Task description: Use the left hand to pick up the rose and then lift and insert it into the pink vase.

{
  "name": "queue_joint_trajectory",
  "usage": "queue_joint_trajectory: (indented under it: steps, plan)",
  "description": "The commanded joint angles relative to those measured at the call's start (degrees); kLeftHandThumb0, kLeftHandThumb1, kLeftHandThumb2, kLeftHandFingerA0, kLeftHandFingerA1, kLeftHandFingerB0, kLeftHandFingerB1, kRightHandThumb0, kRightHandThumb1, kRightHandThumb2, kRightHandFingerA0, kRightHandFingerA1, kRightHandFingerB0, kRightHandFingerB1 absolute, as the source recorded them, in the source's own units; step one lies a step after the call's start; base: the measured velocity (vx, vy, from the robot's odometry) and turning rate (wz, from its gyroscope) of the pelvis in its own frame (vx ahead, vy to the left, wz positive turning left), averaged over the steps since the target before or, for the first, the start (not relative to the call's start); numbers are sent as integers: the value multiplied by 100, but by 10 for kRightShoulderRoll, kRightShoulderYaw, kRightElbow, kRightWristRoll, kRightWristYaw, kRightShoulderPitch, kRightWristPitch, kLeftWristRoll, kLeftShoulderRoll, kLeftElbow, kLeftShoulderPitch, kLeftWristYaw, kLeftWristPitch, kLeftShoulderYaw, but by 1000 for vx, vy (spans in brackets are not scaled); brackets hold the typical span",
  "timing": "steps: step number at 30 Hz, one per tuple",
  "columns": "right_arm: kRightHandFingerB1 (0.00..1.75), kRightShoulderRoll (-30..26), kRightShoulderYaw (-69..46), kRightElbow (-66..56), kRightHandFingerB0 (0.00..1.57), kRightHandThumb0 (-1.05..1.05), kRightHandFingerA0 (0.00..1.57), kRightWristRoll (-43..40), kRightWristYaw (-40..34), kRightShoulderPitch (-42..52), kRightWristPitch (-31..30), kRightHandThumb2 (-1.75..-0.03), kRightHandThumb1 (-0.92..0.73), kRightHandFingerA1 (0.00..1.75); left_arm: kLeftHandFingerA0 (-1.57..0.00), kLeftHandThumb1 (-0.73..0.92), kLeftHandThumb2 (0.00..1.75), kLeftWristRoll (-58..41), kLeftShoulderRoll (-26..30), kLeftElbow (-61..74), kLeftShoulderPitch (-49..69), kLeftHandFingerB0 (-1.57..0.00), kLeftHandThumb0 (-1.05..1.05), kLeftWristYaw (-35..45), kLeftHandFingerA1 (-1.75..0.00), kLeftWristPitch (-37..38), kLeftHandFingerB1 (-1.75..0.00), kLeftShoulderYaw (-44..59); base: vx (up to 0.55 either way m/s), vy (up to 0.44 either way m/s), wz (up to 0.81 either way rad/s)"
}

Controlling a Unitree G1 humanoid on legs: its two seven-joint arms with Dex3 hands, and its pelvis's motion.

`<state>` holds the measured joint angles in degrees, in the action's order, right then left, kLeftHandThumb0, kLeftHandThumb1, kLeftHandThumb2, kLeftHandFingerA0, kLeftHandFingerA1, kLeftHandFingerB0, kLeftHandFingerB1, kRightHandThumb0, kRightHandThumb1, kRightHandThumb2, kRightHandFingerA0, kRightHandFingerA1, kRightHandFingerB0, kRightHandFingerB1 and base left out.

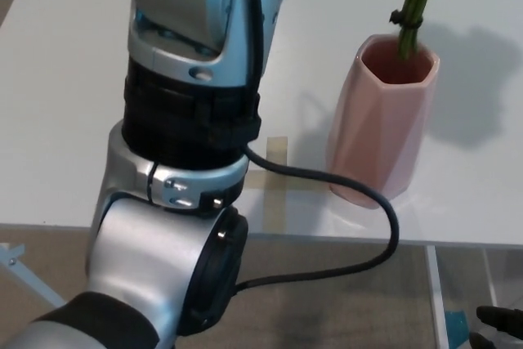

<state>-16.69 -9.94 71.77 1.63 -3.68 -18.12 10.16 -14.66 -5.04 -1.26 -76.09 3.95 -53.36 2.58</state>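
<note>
The left arm [184, 153] rises steeply out of frame; its robot hand is unseen. One rose stem [415, 7] dips into one pink vase [380, 120] on the white surface [65, 104].

The rose [415, 6] showed only as green stems, tied by a dark band, slanting down from the top edge with their lower ends inside the vase's mouth. The vase [381, 120], pink and faceted, stood upright on the white bench [65, 104].

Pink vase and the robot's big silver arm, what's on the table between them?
In the head view, a black cable and a tan tape cross lie between the pink vase and the arm.
</note>
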Motion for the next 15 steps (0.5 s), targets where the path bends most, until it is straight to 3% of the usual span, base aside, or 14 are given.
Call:
queue_joint_trajectory:
  steps: [1, 15]
  plan:
    - [42, -1, -2, 1, 62, -27, 73, -4, 1, 2, -6, -58, -61, 45, -83, 79, 63, -2, 0, 5, 21, -79, -18, 5, -147, 13, -81, -8, 0, 0, 0]
    - [42, 1, -7, 1, 62, -27, 73, -9, 6, -4, -11, -58, -61, 45, -86, 78, 64, 6, 2, 5, 46, -78, -18, 3, -148, 25, -84, -32, 0, 0, 0]
